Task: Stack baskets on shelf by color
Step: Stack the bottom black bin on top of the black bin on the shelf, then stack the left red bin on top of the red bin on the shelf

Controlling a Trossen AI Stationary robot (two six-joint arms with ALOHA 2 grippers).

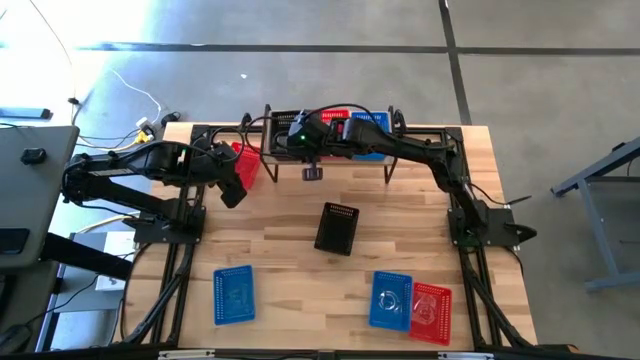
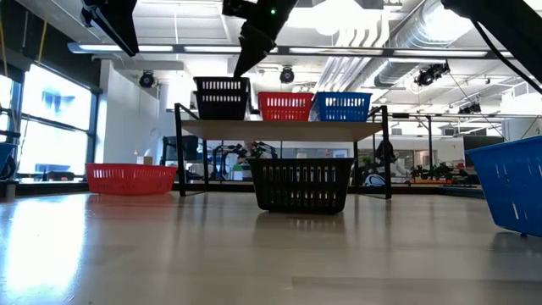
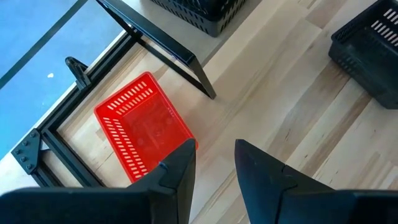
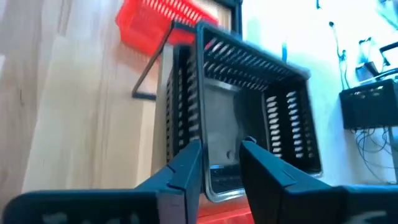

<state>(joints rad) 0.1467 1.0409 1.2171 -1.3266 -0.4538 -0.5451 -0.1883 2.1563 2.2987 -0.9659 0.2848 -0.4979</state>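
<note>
1. The shelf [image 2: 279, 129] is found at the far edge of the table [image 1: 290, 265]. Baskets are seen on its top: two black baskets, one stacked in the other, at the left end, a red basket [image 2: 285, 106] in the middle, and a blue basket [image 2: 342, 106] at the right.
2. The right gripper [image 4: 221, 163] is positioned directly above the black baskets on the shelf. Its fingers are seen slightly apart, straddling the upper basket's near rim; whether the rim is pinched cannot be told.
3. The left gripper [image 3: 214, 163] is held above a red basket [image 3: 142, 127] lying on the table beside the shelf's left legs. Its fingers are parted and nothing is held.
4. Elsewhere on the table are noted a black basket [image 1: 337, 228] at centre, a blue one [image 1: 233, 294] near the front left, and a blue [image 1: 391, 300] and red [image 1: 431, 312] pair at the front right.
</note>
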